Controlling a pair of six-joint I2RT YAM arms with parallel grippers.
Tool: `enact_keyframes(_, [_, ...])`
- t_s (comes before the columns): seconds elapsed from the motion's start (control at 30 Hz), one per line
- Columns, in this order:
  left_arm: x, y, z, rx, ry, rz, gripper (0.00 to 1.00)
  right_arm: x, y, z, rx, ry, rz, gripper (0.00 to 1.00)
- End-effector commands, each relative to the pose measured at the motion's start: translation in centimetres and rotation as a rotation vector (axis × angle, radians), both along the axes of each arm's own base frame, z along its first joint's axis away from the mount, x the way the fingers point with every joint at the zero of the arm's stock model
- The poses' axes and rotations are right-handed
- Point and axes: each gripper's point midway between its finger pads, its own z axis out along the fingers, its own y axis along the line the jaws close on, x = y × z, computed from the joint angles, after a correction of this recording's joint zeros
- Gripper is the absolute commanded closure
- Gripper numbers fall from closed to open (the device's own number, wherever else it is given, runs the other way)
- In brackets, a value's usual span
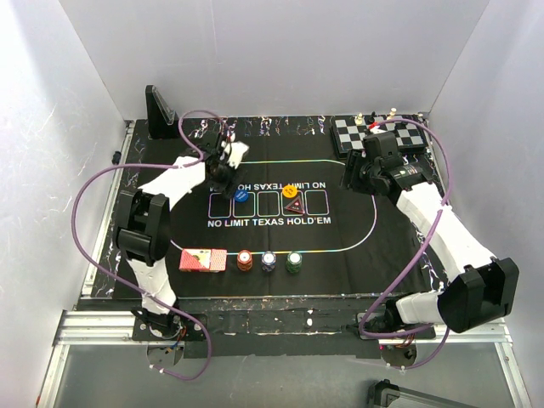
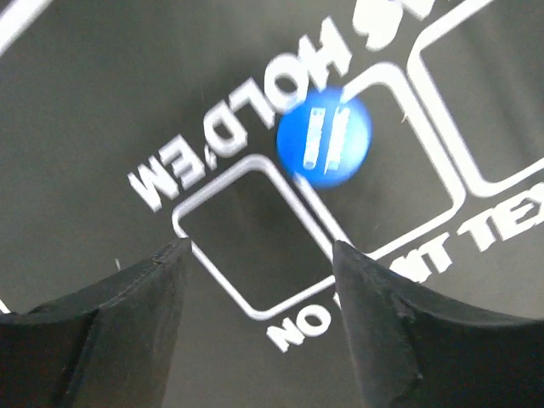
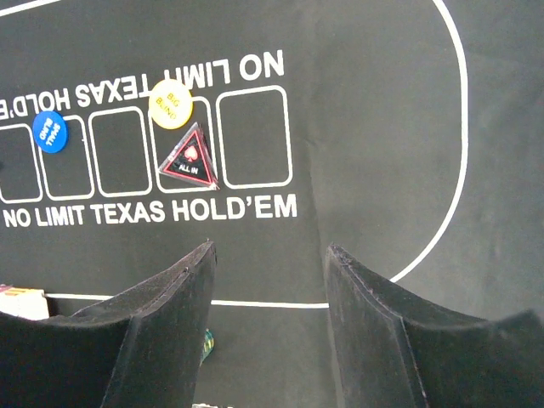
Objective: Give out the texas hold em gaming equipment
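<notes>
On the black mat (image 1: 357, 229), a blue button disc (image 1: 241, 195) lies on the line between two card boxes. A yellow button disc (image 1: 289, 192) and a dark triangular marker (image 1: 294, 206) lie further right. Red-backed cards (image 1: 204, 259) and red (image 1: 245, 260), blue (image 1: 269, 261) and green (image 1: 294, 262) chip stacks sit in a row at the near edge. My left gripper (image 1: 223, 178) is open and empty, just left of the blue disc (image 2: 325, 136). My right gripper (image 1: 354, 177) is open and empty, held high at the mat's right. Its wrist view shows the yellow disc (image 3: 170, 104), the marker (image 3: 190, 158) and the blue disc (image 3: 49, 131).
A black-and-white chessboard (image 1: 382, 133) with pieces stands at the back right, behind my right arm. A black angled stand (image 1: 160, 110) is at the back left corner. White walls enclose the table on three sides.
</notes>
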Motion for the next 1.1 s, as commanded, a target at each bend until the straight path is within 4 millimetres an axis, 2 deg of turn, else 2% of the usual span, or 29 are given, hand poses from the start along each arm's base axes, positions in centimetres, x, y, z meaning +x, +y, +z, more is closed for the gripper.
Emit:
enact_keyframes(0.0, [3.2,-5.8,3.5,-0.111,-0.072,-0.104,0.26,0.8,0.9,0.7,0.009,-0.027,0.014,0.39])
enact_keyframes(0.07, [3.8,-7.3,2.4,-0.097,-0.057,-0.150,0.23,0.8,1.0,0.6,0.004,-0.024,0.016,0.39])
enact_keyframes(0.23, [5.1,-8.8,0.4,-0.096,-0.025,-0.205,0.25,0.8,1.1,0.5,-0.002,-0.021,0.016,0.39])
enact_keyframes(0.37, [4.6,-9.5,0.0,-0.123,-0.004,-0.254,0.31,0.9,1.2,0.5,-0.003,-0.017,0.019,0.39])
enact_keyframes(0.6, [3.6,-8.6,-1.0,-0.092,0.005,-0.259,0.52,1.1,1.3,0.5,-0.007,-0.016,0.020,0.39])
enact_keyframes(0.97, [2.6,-6.8,-2.3,-0.044,0.007,-0.256,0.55,0.9,1.3,0.4,-0.010,-0.018,0.019,0.40])
enact_keyframes(1.07, [2.0,-5.4,-2.7,-0.024,0.011,-0.252,0.55,0.8,1.2,0.5,-0.006,-0.018,0.016,0.40])
